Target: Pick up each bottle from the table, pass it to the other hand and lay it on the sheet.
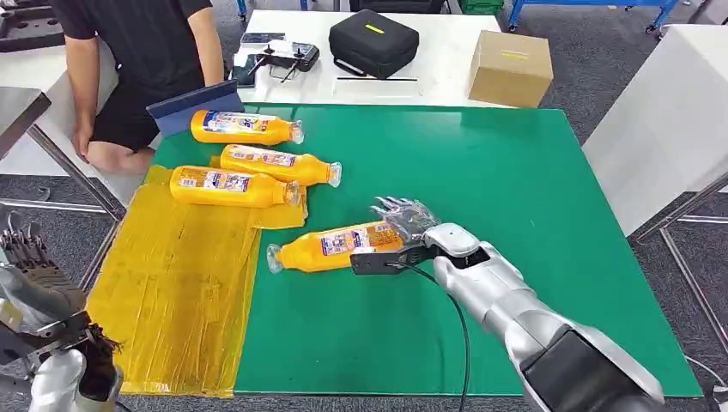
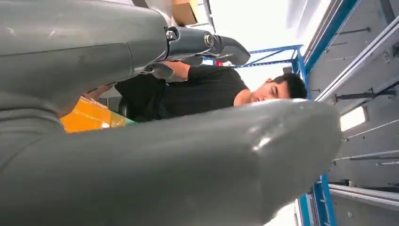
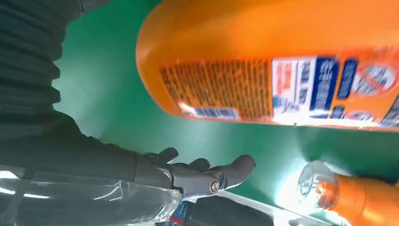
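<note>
At eleven o'clock we see a person (image 1: pixel 137 60) in black leaning by the green table (image 1: pixel 481 215). Beyond its far edge, on a white table (image 1: pixel 446 69), we find a controller (image 1: pixel 276 60), a black case (image 1: pixel 374 41) at twelve, and a cardboard box (image 1: pixel 511 69) at one.

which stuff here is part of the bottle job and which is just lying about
Job: four orange bottles, one at the right hand, three near the sheet; yellow sheet; right hand.
Lying about: black case, cardboard box, controller, blue board.
</note>
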